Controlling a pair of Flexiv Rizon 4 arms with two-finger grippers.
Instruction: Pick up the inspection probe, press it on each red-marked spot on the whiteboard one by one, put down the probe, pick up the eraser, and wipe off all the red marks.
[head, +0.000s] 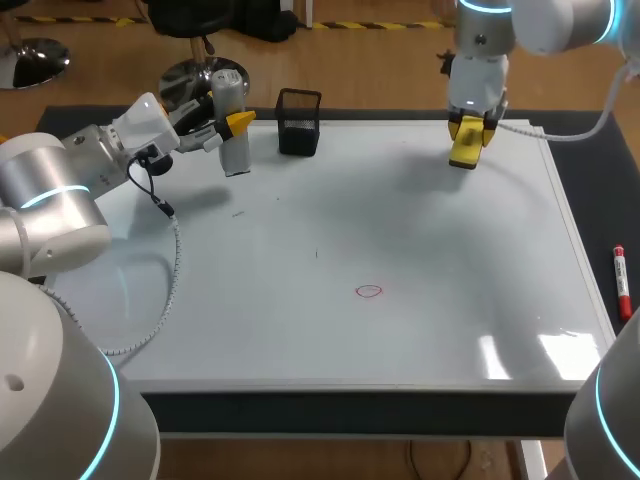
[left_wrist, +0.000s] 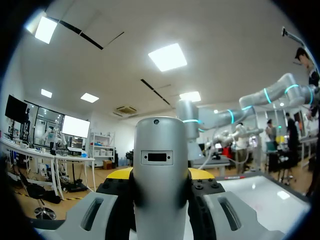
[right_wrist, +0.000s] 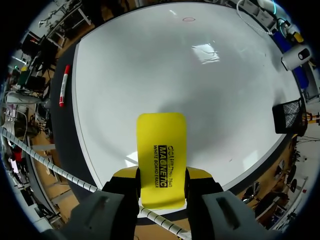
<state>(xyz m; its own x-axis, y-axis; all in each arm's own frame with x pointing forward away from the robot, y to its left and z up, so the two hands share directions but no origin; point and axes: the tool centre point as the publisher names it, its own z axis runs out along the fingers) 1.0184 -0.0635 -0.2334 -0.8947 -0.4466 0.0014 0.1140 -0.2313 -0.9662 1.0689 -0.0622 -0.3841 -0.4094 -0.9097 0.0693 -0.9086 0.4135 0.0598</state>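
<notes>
My left gripper (head: 236, 124) is shut on the grey cylindrical probe (head: 231, 128), holding it upright over the whiteboard's (head: 420, 240) far left corner. In the left wrist view the probe (left_wrist: 160, 185) stands between the fingers of the left gripper (left_wrist: 160, 175). My right gripper (head: 470, 128) is shut on the yellow eraser (head: 466, 146) above the board's far right part. The eraser (right_wrist: 161, 157) sticks out ahead of the right gripper (right_wrist: 161, 174) in the right wrist view. One red oval mark (head: 369, 291) lies near the board's middle, and the mark (right_wrist: 188, 20) shows far ahead of the eraser.
A black mesh holder (head: 299, 122) stands at the board's far edge between the two arms. A red marker pen (head: 620, 281) lies on the dark mat right of the board. A white cable (head: 165, 300) from the left arm loops over the board's left side.
</notes>
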